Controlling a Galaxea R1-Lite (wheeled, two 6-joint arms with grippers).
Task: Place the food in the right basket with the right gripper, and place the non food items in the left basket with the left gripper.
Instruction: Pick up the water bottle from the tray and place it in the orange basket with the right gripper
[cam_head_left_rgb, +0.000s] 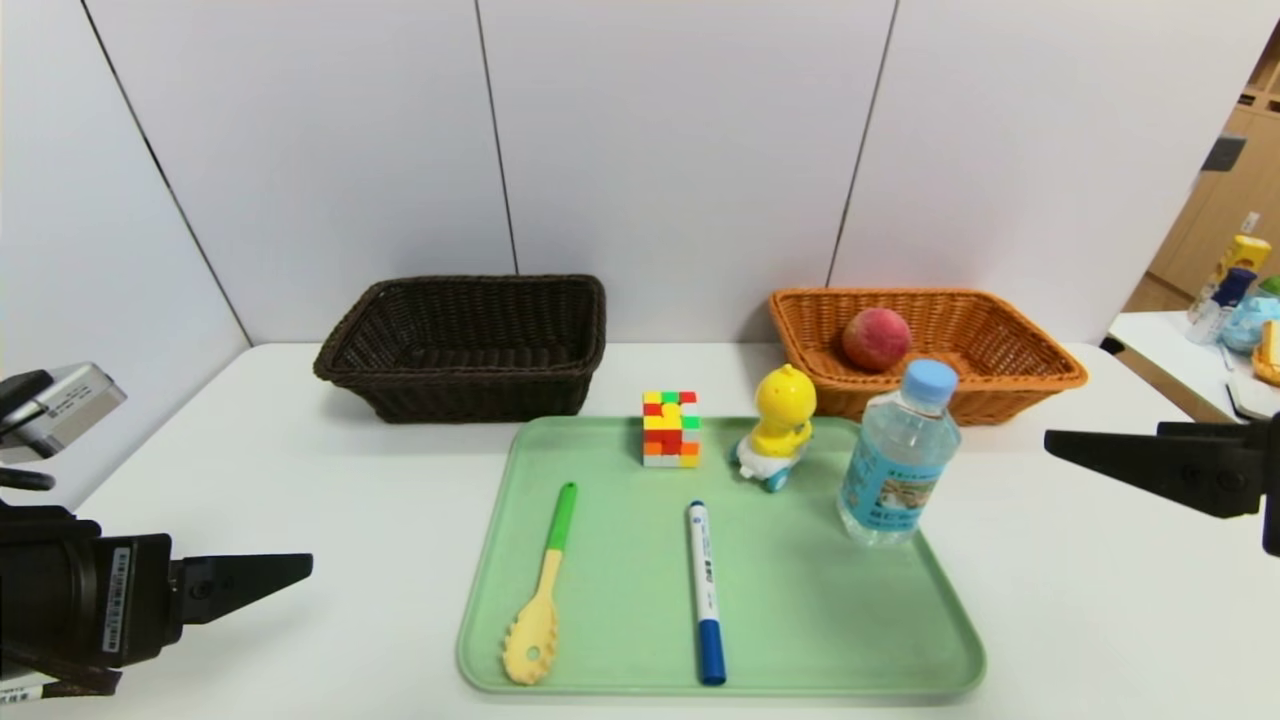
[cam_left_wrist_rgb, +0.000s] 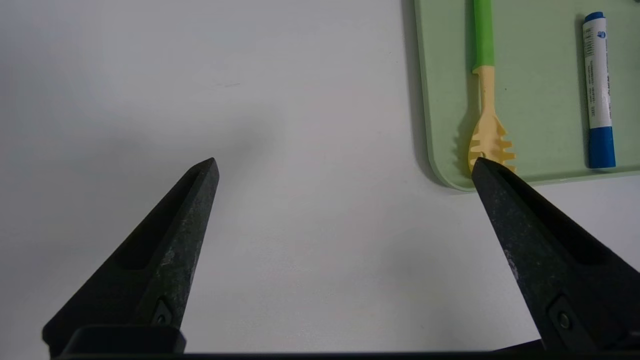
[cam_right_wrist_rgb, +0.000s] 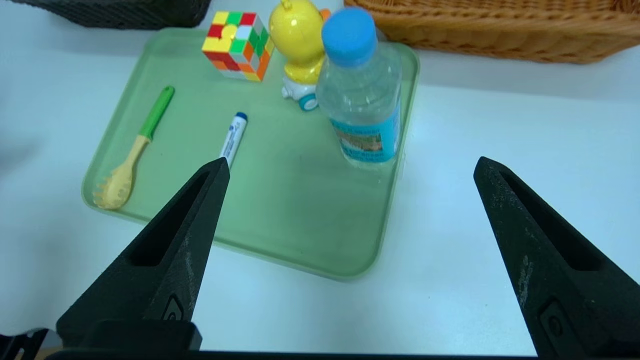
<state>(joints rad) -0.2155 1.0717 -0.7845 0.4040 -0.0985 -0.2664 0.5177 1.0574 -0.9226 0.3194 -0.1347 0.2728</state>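
**One food item in, five things left on the tray**

The peach (cam_head_left_rgb: 876, 338) already lies in the orange basket (cam_head_left_rgb: 1000, 385), so one food item looks done. The bottle (cam_head_left_rgb: 898, 455) stands upright on the green tray (cam_head_left_rgb: 800, 620), ahead of the right gripper (cam_right_wrist_rgb: 350, 167), whose fingers are spread wide and hold nothing. The dark basket (cam_head_left_rgb: 465, 345) appears to hold nothing. The cube (cam_head_left_rgb: 670, 428), duck (cam_head_left_rgb: 778, 428), spoon (cam_head_left_rgb: 541, 590) and marker (cam_head_left_rgb: 705, 590) all remain on the tray. The left gripper (cam_left_wrist_rgb: 345, 167) hovers over the bare table beside the tray's near corner, fingers wide apart, the spoon's head just by one fingertip. By my reckoning, one of six items is placed.
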